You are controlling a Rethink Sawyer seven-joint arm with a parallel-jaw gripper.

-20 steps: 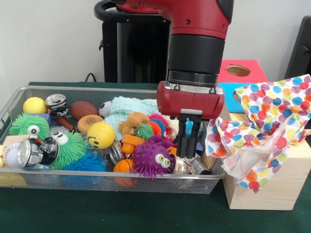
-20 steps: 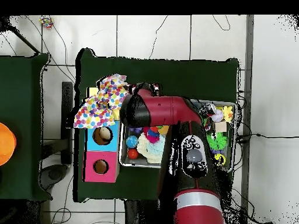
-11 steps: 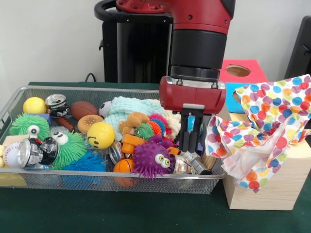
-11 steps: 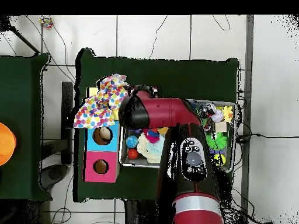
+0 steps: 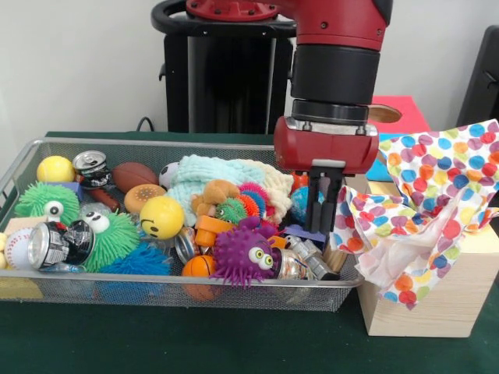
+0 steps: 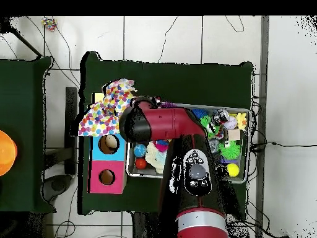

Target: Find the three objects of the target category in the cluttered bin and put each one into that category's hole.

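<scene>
Hanging at the wire bin's [image 5: 23, 167] right end beside the cloth-draped wooden box [image 5: 437, 296], the gripper [image 5: 324, 204] shows dark fingers [image 5: 315, 204] drawn close together with nothing visibly between them, so it looks lifted clear of the toys, though I can't tell which toys are the targets. From overhead the red arm [image 6: 167, 124] covers the gripper, reaching towards the blue hole box [image 6: 109, 144] and pink hole box [image 6: 106, 177] beside the bin on the green counter [image 6: 186, 80].

Front and overhead, shared bin [image 5: 23, 160]
</scene>
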